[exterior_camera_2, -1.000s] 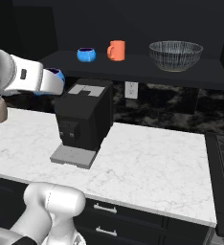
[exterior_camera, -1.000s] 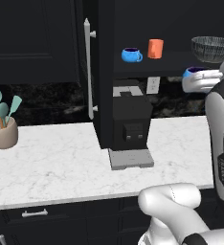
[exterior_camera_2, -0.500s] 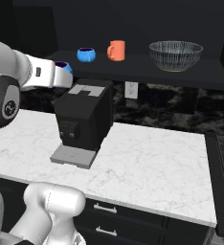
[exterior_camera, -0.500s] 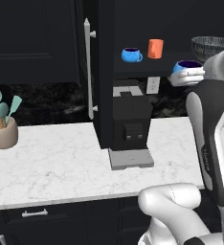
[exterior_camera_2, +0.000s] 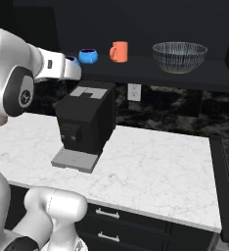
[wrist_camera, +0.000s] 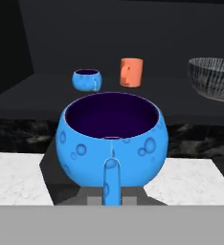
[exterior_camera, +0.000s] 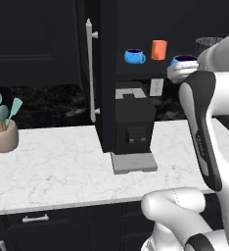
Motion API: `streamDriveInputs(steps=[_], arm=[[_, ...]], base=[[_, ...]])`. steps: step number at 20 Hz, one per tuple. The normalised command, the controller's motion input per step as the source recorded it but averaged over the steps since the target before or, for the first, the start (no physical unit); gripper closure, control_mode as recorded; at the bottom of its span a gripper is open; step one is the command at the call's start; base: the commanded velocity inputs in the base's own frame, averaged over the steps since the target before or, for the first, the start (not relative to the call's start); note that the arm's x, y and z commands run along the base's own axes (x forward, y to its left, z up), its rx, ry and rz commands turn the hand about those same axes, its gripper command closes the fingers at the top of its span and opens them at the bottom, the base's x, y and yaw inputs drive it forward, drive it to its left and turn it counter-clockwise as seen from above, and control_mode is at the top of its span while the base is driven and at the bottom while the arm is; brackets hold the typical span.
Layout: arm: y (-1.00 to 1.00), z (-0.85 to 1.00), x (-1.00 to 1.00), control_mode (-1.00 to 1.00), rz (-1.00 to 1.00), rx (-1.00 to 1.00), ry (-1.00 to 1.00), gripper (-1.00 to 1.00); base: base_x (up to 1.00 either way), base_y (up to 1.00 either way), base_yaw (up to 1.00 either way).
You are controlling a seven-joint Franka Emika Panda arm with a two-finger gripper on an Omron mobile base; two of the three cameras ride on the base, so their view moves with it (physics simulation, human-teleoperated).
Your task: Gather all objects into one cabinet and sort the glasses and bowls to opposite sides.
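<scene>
a: left base view? where's the carried mug?

b: the held blue mug (exterior_camera: 184, 61) sits at the arm's end, level with the cabinet shelf (exterior_camera: 150, 67), right of the orange cup (exterior_camera: 159, 49) and the shelf mug (exterior_camera: 134, 56). door handle (exterior_camera: 91, 71) is left; the coffee machine (exterior_camera: 134, 128) stands on the counter (exterior_camera: 53, 164).

a: right base view?

b: it hangs above the machine, in front of the shelf. the striped bowl (exterior_camera_2: 179, 57) sits far right.

a: hand view, the jaws?

b: narrow, clamped on the mug's handle (wrist_camera: 112, 181).
</scene>
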Motion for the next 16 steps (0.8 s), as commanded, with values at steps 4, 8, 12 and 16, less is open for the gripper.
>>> streamDriveInputs(steps=[4,8,12,16], arm=[[0.0,-0.05,0.51,-1.0,0.0,0.0,0.0,1.0],[-0.03,-0.1,0.61,-1.0,0.0,0.0,0.0,1.0],[-0.03,-0.11,0.62,-1.0,0.0,0.0,0.0,1.0],[-0.04,-0.1,0.62,-1.0,0.0,0.0,0.0,1.0]], base=[[0.0,0.0,0.0],[0.0,0.0,0.0],[0.0,0.0,0.0],[0.0,0.0,0.0]])
